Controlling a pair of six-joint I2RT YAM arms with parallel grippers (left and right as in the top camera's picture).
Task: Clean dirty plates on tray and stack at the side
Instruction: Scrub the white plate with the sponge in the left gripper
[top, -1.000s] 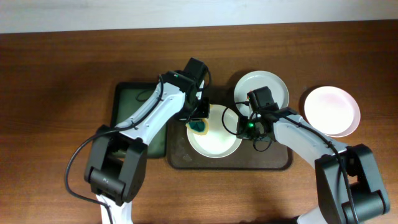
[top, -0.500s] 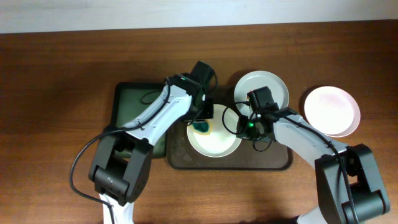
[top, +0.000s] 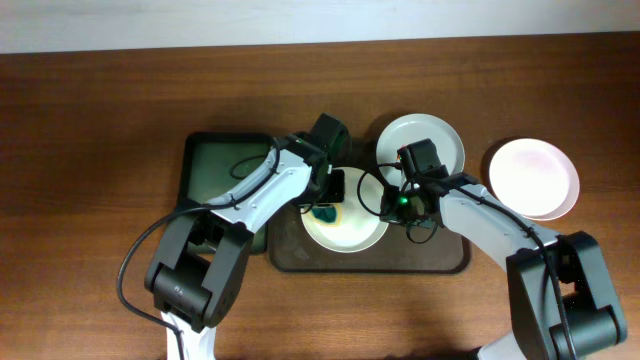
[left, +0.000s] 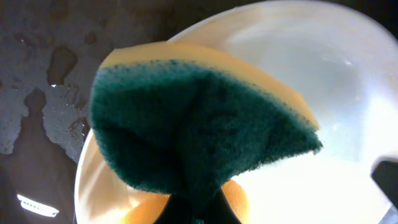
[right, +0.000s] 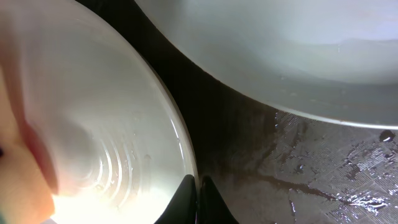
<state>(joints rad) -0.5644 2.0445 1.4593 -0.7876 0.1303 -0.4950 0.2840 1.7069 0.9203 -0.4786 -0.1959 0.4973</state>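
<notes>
Sponge, clamped in left gripper, slid across tray's plate; right gripper pinches rim

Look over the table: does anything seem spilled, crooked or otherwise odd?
Yes: water patches lie on the tray beside the plate under the sponge. The side plate, off the tray, looks faintly pink. Nothing seems broken.
</notes>
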